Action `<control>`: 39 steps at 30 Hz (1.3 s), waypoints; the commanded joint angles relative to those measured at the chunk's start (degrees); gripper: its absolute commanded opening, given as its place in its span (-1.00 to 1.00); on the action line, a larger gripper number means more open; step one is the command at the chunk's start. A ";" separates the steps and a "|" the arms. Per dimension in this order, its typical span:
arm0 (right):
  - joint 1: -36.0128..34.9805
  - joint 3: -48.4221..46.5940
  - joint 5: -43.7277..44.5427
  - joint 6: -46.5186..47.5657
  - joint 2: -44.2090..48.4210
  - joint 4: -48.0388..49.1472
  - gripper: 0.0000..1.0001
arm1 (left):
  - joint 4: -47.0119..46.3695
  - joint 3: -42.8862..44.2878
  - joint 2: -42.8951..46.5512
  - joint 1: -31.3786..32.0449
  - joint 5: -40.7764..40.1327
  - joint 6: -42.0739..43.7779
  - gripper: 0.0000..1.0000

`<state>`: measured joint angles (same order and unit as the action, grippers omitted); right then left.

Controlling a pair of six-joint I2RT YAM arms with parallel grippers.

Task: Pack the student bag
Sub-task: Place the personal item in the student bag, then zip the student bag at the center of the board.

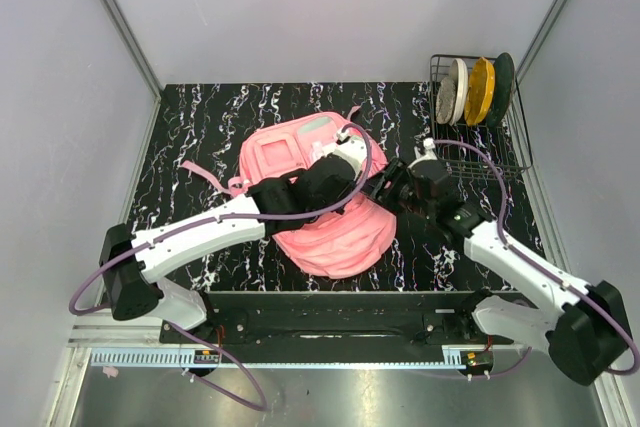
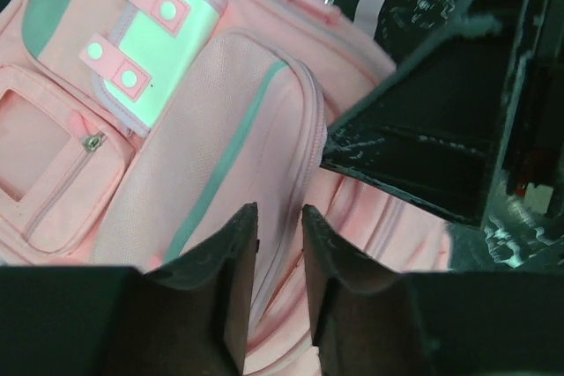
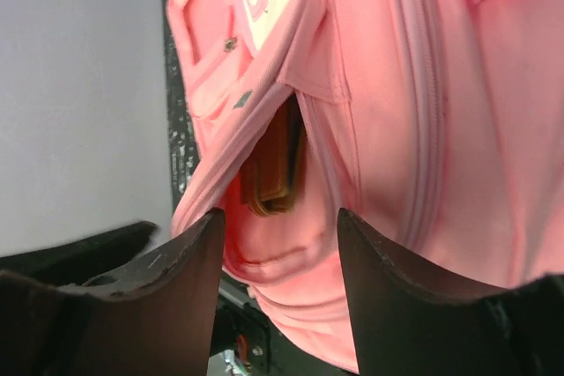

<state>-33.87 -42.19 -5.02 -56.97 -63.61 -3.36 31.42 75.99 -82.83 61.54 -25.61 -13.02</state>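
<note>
Right gripper (image 3: 279,217) fingers wide apart, empty | open pocket (image 3: 264,253) of soft pink fabric backpack (image 3: 458,129) straight ahead | left gripper (image 2: 278,210) narrowly parted

table (image 1: 200,137) — black marbled | on it: student bag (image 1: 335,242), wire rack (image 1: 492,155)

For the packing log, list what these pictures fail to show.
Top view: middle of the backpack, hidden under the left arm and right arm.
Right wrist view: brown item in the open pocket, mostly covered by fabric; unidentifiable.
Top view: plates in the rack, too small for detail.
</note>
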 commanded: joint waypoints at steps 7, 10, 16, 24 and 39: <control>-0.15 6.77 8.36 -0.51 20.00 -15.44 0.21 | -6.90 -2.14 8.10 0.95 -0.32 -3.94 0.35; -0.15 8.09 7.05 -1.04 25.55 -18.44 0.20 | -5.33 -5.31 11.18 0.34 -2.43 -6.92 0.54; -0.67 7.57 -5.07 0.54 23.29 -13.61 0.10 | 3.20 -15.13 15.93 -3.79 -3.14 -20.25 0.54; -16.82 0.72 8.32 3.79 10.11 -12.20 0.02 | 0.31 -30.19 27.01 -10.56 4.60 -32.42 0.50; -34.59 -7.11 23.98 5.20 -10.20 -0.61 -0.10 | -7.78 -31.08 23.51 -19.52 15.14 -28.03 0.43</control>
<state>-65.69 -45.67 9.98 -53.25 -71.75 -9.76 26.89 42.30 -57.45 43.51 -13.82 -42.30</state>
